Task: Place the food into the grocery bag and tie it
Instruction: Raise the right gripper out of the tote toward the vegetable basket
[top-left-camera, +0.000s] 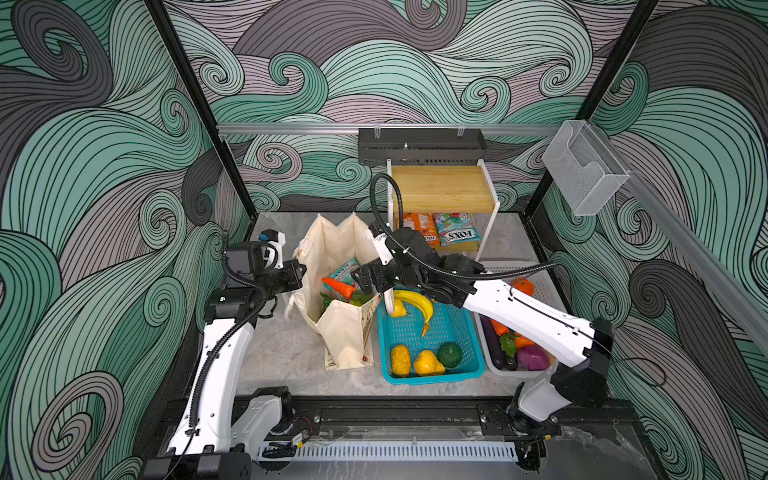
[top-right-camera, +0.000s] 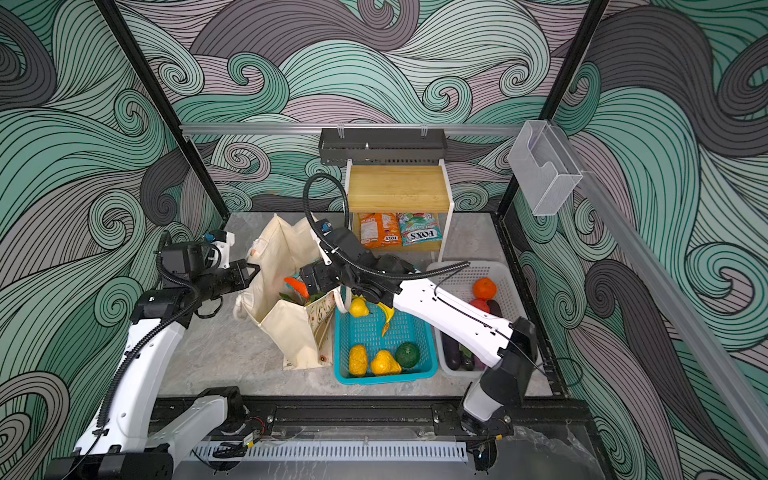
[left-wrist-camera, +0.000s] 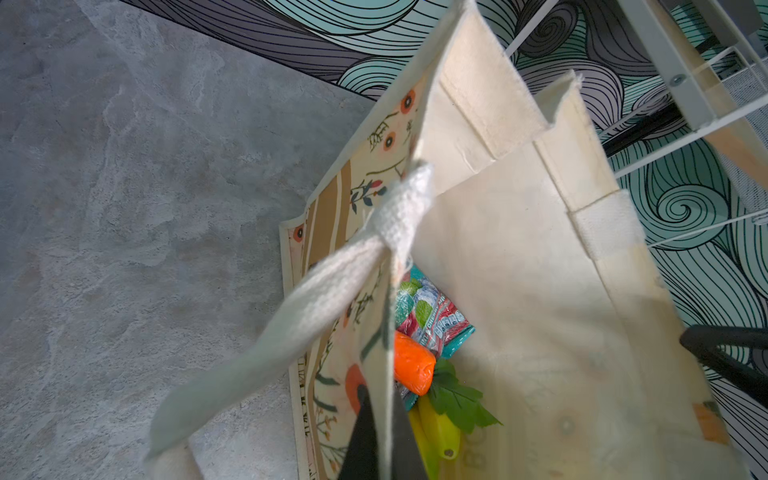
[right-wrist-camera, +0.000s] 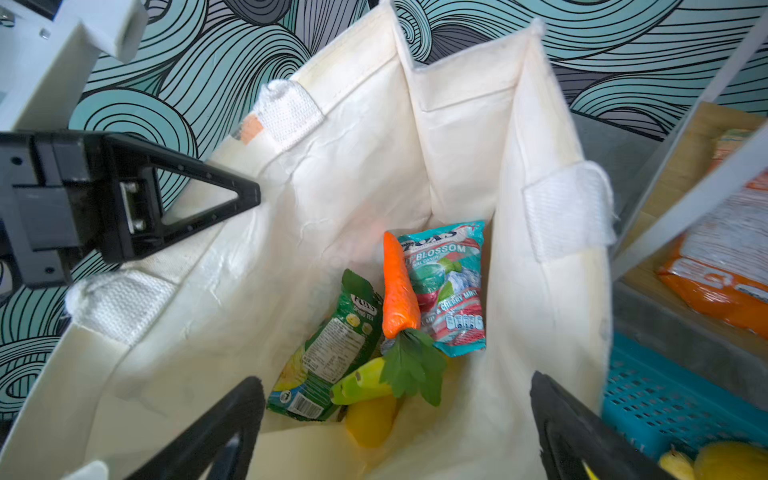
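Right gripper (right-wrist-camera: 395, 380) spread wide over grocery bag (right-wrist-camera: 353, 166) mouth; left gripper (right-wrist-camera: 245, 195) pinching rim

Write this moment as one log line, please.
left claw: shut on grocery bag rim | right claw: open over bag | carrot: inside bag

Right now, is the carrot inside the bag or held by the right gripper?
Inside the bag. The carrot lies loose on the packets at its bottom; the right gripper is open above, holding nothing.
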